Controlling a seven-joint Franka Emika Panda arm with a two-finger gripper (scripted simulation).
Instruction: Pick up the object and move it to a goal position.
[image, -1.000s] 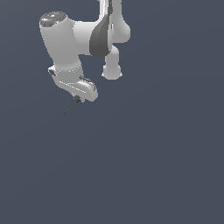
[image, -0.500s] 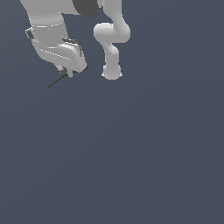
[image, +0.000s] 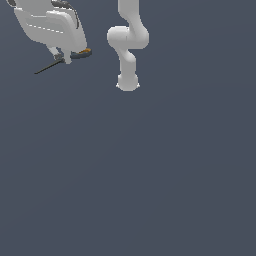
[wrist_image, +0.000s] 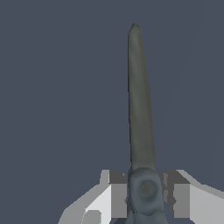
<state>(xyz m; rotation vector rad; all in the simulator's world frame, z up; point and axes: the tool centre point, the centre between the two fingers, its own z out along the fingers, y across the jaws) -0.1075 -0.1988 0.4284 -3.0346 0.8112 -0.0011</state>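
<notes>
My gripper (image: 64, 56) is shut on the scissors (image: 50, 66) and holds them high, near the exterior view's upper left. The dark slender blades point out toward the exterior view's left and slightly down. An orange handle loop (image: 86, 51) shows on the other side of the fingers. In the wrist view the gripper (wrist_image: 144, 192) has both fingers closed on the pivot of the scissors (wrist_image: 140, 109), and the long dark blades stretch straight away from the fingers. The handles are hidden in that view.
The arm's white base and lower links (image: 128, 80) stand at the upper middle of the exterior view. The flat dark grey floor (image: 150, 175) fills the remainder of the view.
The gripper has carried the scissors up and toward the exterior view's left, close to the frame's top edge. It stays shut on them.
</notes>
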